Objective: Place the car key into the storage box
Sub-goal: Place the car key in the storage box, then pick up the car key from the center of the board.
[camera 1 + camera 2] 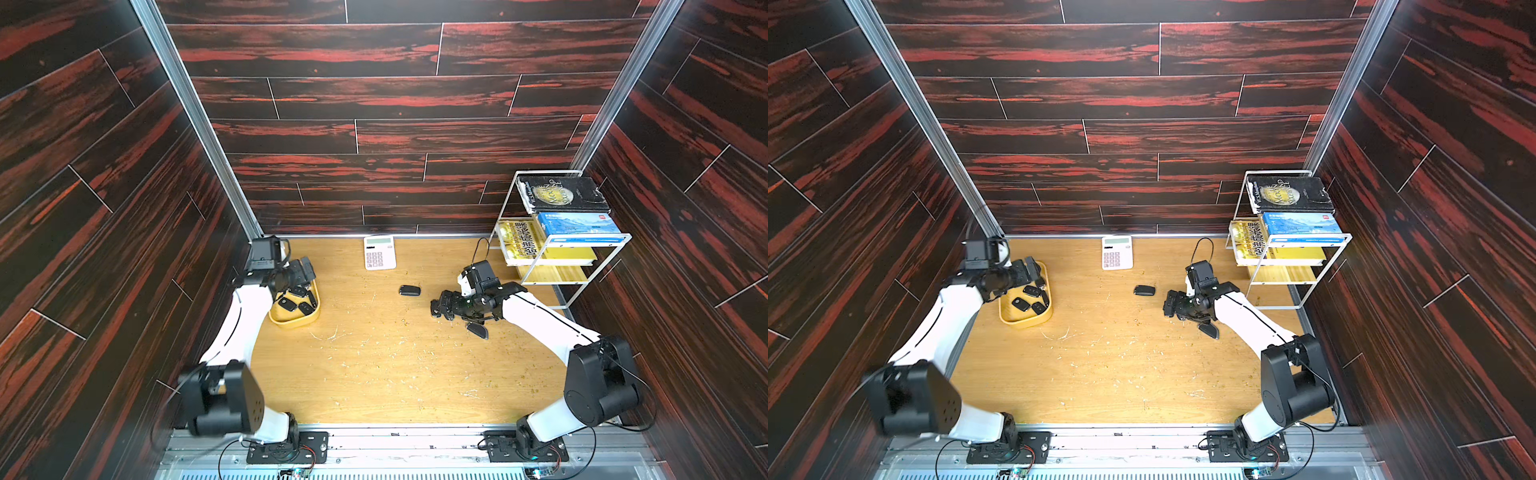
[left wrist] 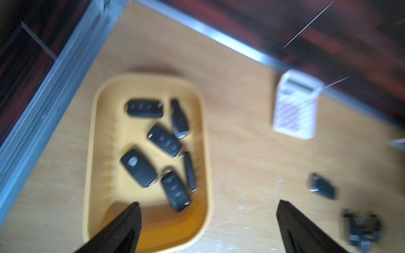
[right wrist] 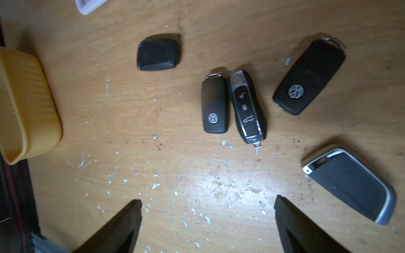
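A: Left gripper (image 2: 208, 204)?
B: Hangs over the storage box (image 1: 296, 323) at the far left, spread wide, gripping nothing. Six car keys (image 2: 163, 140) counted inside.
A: Right gripper (image 3: 207, 200)?
B: Likewise spread wide and empty, low over the right side of the tabletop (image 1: 374, 374), pointing left.
A: Next key?
B: Probably the Volkswagen key (image 3: 214, 105), straight ahead of that gripper, just beside a three-button key (image 3: 247, 107), perhaps touching. Both long axes roughly along the reach, so crosswise to the closing line: narrow sides offered to the jaws.
A: Risk?
B: Catching both at once. Alternatively the squarish black fob (image 1: 409, 290), alone, left of that claw and slightly farther back, well right of the box.
A: Nearer arm?
B: Right, clearly, for all of these.
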`<state>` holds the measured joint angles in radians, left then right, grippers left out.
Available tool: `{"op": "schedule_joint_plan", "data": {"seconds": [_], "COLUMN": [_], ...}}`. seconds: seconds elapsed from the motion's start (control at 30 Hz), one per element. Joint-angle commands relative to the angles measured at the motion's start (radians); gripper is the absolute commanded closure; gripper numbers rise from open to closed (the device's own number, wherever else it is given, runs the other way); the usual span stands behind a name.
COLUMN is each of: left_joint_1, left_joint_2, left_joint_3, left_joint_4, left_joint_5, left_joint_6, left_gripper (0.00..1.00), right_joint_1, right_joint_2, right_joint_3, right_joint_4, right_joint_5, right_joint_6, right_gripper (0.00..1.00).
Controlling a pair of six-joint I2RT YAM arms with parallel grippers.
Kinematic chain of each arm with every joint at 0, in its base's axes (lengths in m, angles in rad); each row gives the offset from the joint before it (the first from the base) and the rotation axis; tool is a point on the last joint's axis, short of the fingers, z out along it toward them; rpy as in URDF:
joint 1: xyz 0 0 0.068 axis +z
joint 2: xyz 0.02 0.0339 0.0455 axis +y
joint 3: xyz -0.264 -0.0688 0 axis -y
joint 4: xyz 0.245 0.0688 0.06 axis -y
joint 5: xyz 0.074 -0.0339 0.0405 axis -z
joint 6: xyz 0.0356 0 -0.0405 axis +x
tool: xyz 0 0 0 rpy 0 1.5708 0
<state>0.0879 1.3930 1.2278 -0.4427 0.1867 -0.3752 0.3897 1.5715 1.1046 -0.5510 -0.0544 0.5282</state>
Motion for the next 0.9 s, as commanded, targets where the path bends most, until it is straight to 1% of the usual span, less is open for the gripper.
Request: {"op": "schedule_joint_plan", "data": {"seconds": [0.0,0.03,0.1,0.23,0.4,0.43,0.5,0.6,0.73,0.8,0.87], "left_joint_1": [0.006,0.006,0.005,-0.005,-0.010,-0.014,-0.029,-0.033,-0.044,-0.058,-0.077], "left_joint_2": [-0.072,-0.070,-0.065,-0.080,-0.075,-0.077,-0.105,-0.137,-0.178,-0.184,-0.181], "left_joint_3": [-0.030,-0.023,-0.028,-0.042,-0.091,-0.097,-0.116,-0.115,-0.115,-0.114,-0.121], "left_joint_4": [0.109,0.096,0.096,0.057,0.149,0.147,0.150,0.117,0.126,0.123,0.127], "left_joint_5": [0.175,0.207,0.317,0.305,0.568,0.569,0.506,0.458,0.444,0.421,0.408], "left_joint_6": [-0.157,-0.181,-0.216,-0.269,-0.360,-0.360,-0.344,-0.333,-0.352,-0.351,-0.352], "left_gripper": [0.00,0.00,0.00,0.00,0.00,0.00,0.00,0.00,0.00,0.00,0.00], "right_joint_1": [-0.014,-0.019,-0.023,-0.023,-0.026,-0.026,-0.026,-0.027,-0.032,-0.034,-0.034], "right_joint_2": [0.047,0.052,0.062,0.045,0.046,0.053,0.069,0.086,0.105,0.104,0.111], "right_joint_3": [0.014,0.014,0.011,-0.002,0.010,0.013,0.030,0.035,0.063,0.066,0.079], "right_joint_4": [-0.095,-0.107,-0.133,-0.167,-0.221,-0.228,-0.254,-0.267,-0.276,-0.254,-0.249], "right_joint_5": [0.094,0.099,0.117,0.182,0.322,0.344,0.388,0.435,0.473,0.451,0.402], "right_joint_6": [-0.028,-0.024,-0.022,-0.013,-0.017,-0.028,-0.053,-0.109,-0.187,-0.216,-0.255], "right_gripper": [0.02,0.02,0.02,0.02,0.02,0.02,0.02,0.02,0.02,0.01,0.02]}}
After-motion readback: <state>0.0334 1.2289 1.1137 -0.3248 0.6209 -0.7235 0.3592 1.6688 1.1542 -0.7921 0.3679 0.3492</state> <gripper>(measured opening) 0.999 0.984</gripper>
